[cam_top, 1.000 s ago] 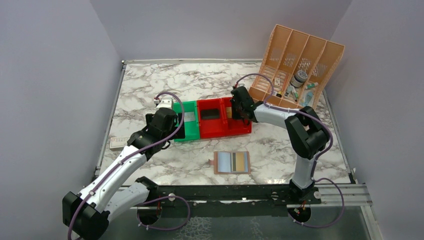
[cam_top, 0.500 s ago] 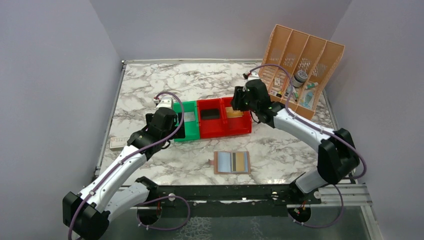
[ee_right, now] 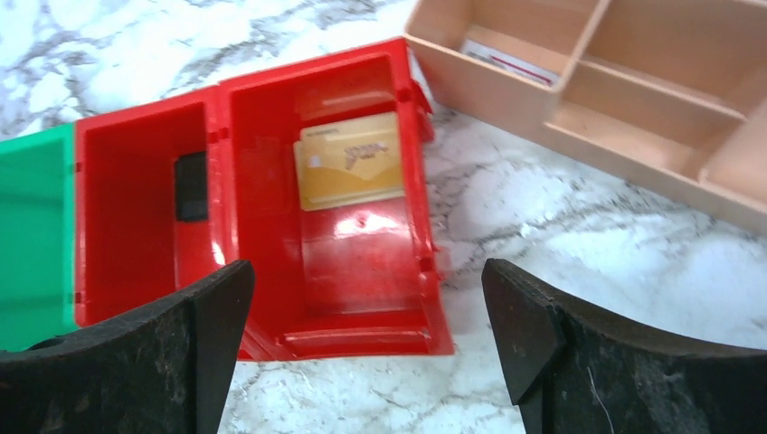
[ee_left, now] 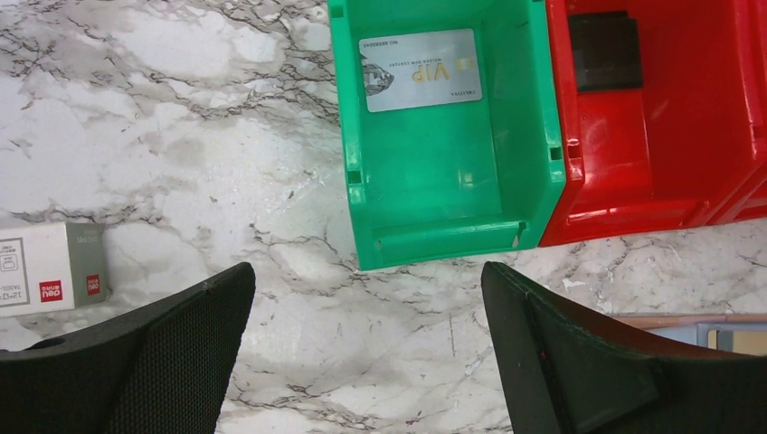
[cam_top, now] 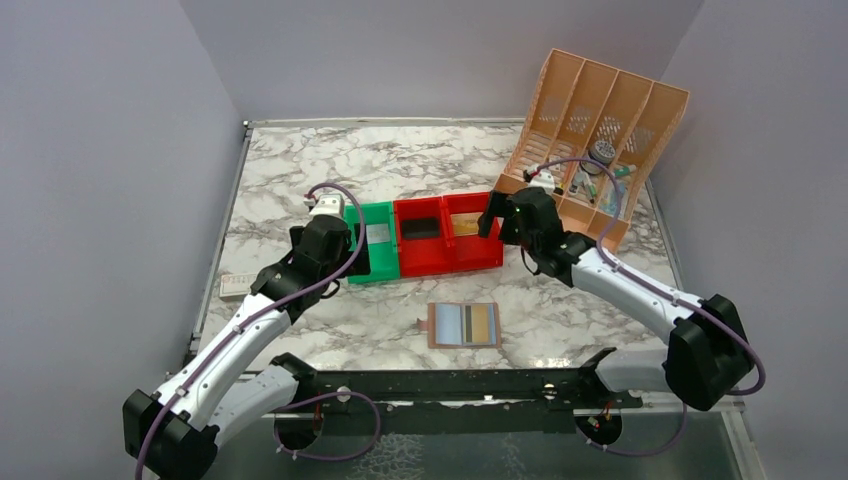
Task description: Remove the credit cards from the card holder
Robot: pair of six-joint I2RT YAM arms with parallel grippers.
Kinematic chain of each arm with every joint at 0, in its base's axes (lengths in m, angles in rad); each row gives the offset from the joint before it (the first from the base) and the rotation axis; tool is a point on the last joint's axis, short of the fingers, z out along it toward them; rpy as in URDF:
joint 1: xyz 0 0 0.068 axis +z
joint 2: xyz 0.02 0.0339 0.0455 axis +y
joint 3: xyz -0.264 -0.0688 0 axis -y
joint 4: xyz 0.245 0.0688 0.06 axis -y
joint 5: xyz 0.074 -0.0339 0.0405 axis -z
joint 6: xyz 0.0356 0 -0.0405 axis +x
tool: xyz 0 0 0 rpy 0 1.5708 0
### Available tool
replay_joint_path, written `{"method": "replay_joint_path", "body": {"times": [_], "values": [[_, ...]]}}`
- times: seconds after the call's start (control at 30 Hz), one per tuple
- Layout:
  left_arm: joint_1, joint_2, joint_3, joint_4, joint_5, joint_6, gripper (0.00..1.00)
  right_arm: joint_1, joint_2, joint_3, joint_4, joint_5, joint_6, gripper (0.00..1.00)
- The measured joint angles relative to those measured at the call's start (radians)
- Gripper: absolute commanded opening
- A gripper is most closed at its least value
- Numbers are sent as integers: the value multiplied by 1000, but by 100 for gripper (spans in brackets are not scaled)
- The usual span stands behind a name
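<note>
Seeing L claw (ee_left: 366, 280) spread wide, pinching nothing, hanging over near lip of green bin (ee_left: 434, 190). Spotting silver card (ee_left: 421, 70) lying flat toward far end of that bin, print facing up. Seeing R claw (ee_right: 366, 271) spread wide too, nothing btwn fingers, hanging above near end of end red bin (ee_right: 362, 298). Spotting gold card (ee_right: 349, 160) lying flat inside it, toward far wall. Noting dark card (ee_right: 191, 185) lying in mid red bin (ee_right: 127, 262), btwn green bin & end red bin. Seeing all 3 bins sitting side by side, touching, mid-surface (cam_top: 300, 170). Finding card holder (cam_top: 464, 324) lying open & flat on surface, nearer arm bases than bins, apart from both claws. Seeing pale blue-grey panel on its L half, black stripe + yellow-gold on R half, looking like striped card (cam_top: 483, 322) sitting in R pocket; too small for telling more. Noting peach file organizer (cam_top: 600, 130) standing at far R corner, near R claw, w/ small items in slots. Spotting white box (ee_left: 50, 271) lying on surface near L edge, apart from bins.
</note>
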Motion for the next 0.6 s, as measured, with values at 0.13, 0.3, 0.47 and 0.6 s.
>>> {"method": "replay_joint_path", "body": {"times": [0.13, 0.3, 0.47, 0.6], "values": [[0, 1, 0, 6, 26, -10, 99, -1, -47, -21, -53, 6, 34, 89], [0, 1, 0, 10, 64, -11, 99, -1, -309, -235, -37, -121, 57, 89], [4, -26, 0, 13, 109, -13, 99, -1, -499, -302, -39, -229, 54, 84], [5, -83, -10, 97, 204, -71, 93, -1, -494, -294, -47, -300, 34, 79]]}}
